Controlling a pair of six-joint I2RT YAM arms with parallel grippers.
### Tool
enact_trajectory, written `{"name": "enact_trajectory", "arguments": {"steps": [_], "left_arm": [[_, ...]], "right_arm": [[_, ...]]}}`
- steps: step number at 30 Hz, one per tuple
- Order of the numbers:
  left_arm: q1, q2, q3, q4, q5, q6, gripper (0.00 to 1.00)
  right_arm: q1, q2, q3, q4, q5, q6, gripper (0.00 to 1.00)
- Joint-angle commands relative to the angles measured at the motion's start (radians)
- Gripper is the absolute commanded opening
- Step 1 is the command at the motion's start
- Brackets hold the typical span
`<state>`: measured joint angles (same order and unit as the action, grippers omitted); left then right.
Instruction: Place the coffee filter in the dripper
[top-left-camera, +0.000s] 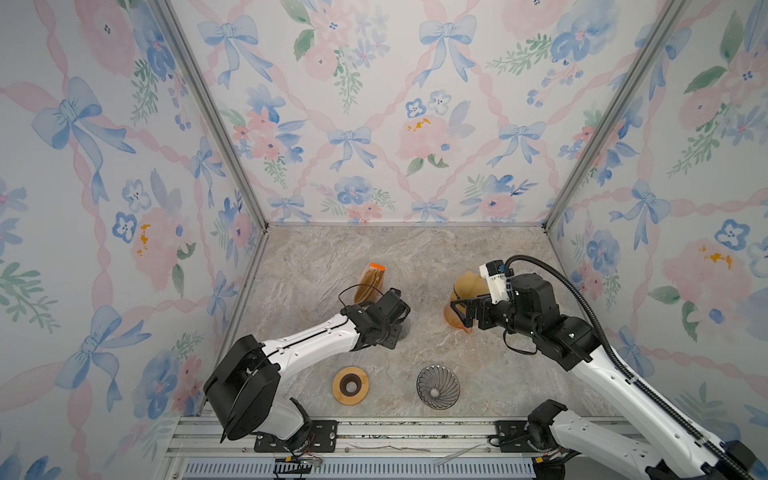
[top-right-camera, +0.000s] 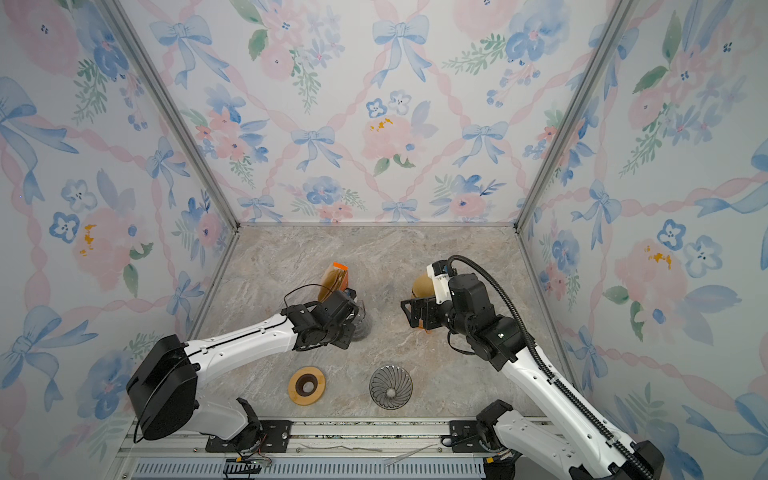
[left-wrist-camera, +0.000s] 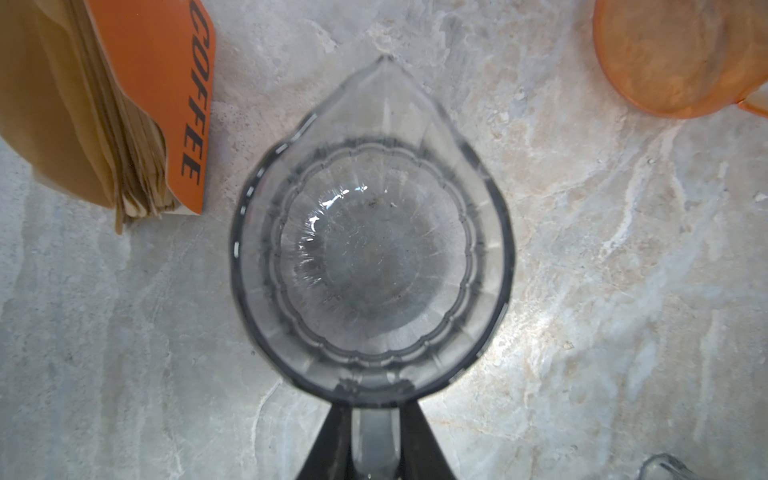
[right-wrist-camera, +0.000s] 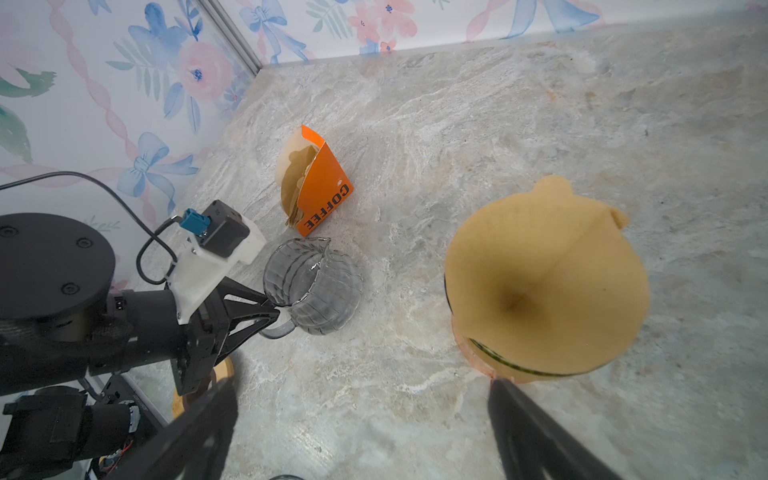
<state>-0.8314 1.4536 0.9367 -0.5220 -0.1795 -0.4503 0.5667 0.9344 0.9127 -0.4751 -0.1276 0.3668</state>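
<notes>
Sitting filter (right-wrist-camera: 544, 282), seemingly beside right fingers (right-wrist-camera: 536, 432)

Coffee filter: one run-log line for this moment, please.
filter: in orange dripper | right gripper: jaws open | left gripper: jaws astride glass server handle

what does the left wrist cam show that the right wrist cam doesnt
Only the left wrist view: straight down into the glass pitcher, its scalloped bottom, and its handle between the fingers of the left gripper; the orange dripper is just a cropped edge. Only the right wrist view: the brown paper filter sitting in that dripper, the left arm from outside, the open right gripper, floral walls. Both: pitcher, orange COFFEE filter pack, marble tabletop.
</notes>
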Motion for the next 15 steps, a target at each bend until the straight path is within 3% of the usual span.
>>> {"name": "enact_trajectory", "arguments": {"steps": [1, 7, 15], "left_arm": [[-0.013, -0.011, -0.01, -0.038, -0.001, -0.038, 0.28], [-0.014, -0.054, 0.005, -0.057, 0.005, -0.073, 0.49], [-0.014, -0.184, -0.013, -0.185, -0.002, -0.146, 0.52]], "right_arm": [[0.013, 0.001, -0.02, 0.013, -0.019, 0.017, 0.96], [0.017, 0.006, -0.022, 0.019, -0.031, 0.017, 0.96], [0.04, -0.011, -0.023, 0.033, -0.046, -0.006, 0.96]]}}
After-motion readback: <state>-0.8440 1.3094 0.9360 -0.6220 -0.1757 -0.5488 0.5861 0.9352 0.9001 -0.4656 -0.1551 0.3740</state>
